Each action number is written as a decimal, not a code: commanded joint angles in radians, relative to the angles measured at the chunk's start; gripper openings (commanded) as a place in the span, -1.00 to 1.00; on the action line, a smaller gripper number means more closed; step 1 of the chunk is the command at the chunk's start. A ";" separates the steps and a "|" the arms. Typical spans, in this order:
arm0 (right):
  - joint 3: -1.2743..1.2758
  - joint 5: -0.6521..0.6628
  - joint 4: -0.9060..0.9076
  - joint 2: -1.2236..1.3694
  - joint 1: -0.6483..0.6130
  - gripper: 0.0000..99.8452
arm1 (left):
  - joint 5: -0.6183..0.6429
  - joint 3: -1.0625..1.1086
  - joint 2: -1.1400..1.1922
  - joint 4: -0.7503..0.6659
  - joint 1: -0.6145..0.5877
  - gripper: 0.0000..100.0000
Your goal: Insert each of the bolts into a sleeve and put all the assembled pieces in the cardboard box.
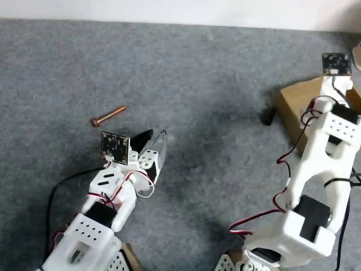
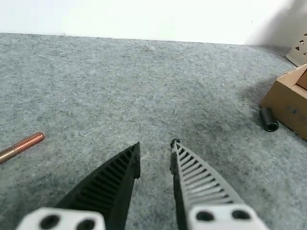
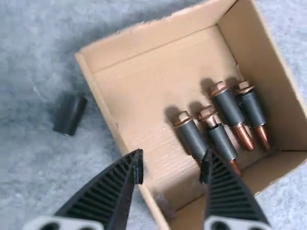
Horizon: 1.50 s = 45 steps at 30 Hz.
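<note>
A copper bolt lies loose on the grey carpet, just beyond my left gripper; its threaded end shows in the left wrist view. The left gripper stands open and empty above the carpet. A black sleeve lies on the carpet beside the cardboard box, also seen as sleeve and sleeve. Inside the box lie several assembled bolt-and-sleeve pieces. My right gripper hangs open and empty over the box's edge.
The cardboard box sits at the right side of the carpet, partly hidden under the right arm. A pale wall borders the far edge. Open carpet lies between the two arms.
</note>
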 commanded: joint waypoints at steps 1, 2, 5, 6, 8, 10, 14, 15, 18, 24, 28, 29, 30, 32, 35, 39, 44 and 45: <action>-0.059 -0.037 0.071 -0.074 -0.062 -0.63 | -0.011 -0.018 0.012 -0.014 -0.019 -0.79; -0.058 -0.048 0.090 -0.082 -0.081 -0.63 | -0.011 -0.019 0.012 -0.014 -0.036 -0.79; -0.054 -0.061 0.125 -0.110 -0.145 -0.63 | -0.011 -0.054 0.012 0.006 -0.094 -0.79; -0.053 -0.061 0.136 -0.119 -0.166 -0.63 | -0.011 -0.070 0.012 0.049 -0.116 -0.78; -0.053 -0.061 0.153 -0.139 -0.208 -0.63 | -0.032 -0.136 0.012 0.172 -0.159 -0.78; -0.053 -0.058 0.182 -0.156 -0.243 -0.63 | -0.060 -0.202 0.012 0.295 -0.185 -0.78; -0.053 -0.061 0.213 -0.185 -0.283 -0.63 | -0.060 -0.219 0.012 0.322 -0.194 -0.79; -0.053 -0.061 0.213 -0.189 -0.286 -0.63 | -0.060 -0.214 0.012 0.322 -0.194 -0.79; -0.050 -0.061 0.213 -0.182 -0.286 -0.63 | -0.061 -0.211 0.012 0.322 -0.194 -0.78; -0.005 -0.063 0.174 -0.116 -0.282 -0.63 | -0.064 -0.211 0.013 0.322 -0.194 -0.78; 0.015 -0.080 0.102 -0.054 -0.282 -0.63 | -0.066 -0.203 0.013 0.322 -0.189 -0.78; 0.012 -0.083 0.090 -0.038 -0.285 -0.63 | -0.066 -0.203 0.013 0.322 -0.188 -0.78; 0.012 -0.083 0.082 -0.018 -0.286 -0.63 | -0.066 -0.202 0.013 0.322 -0.188 -0.78; 0.013 -0.097 0.068 0.027 -0.288 -0.63 | -0.068 -0.202 0.013 0.322 -0.188 -0.78; 0.010 -0.173 0.025 0.113 -0.283 -0.63 | -0.068 -0.202 0.012 0.322 -0.189 -0.78; 0.010 -0.210 -0.047 0.199 -0.286 -0.63 | -0.068 -0.202 0.012 0.322 -0.191 -0.78; 0.010 -0.258 -0.145 0.243 -0.282 -0.63 | -0.069 -0.200 0.012 0.322 -0.189 -0.78; 0.010 -0.259 -0.160 0.246 -0.280 -0.63 | -0.069 -0.200 0.012 0.322 -0.189 -0.78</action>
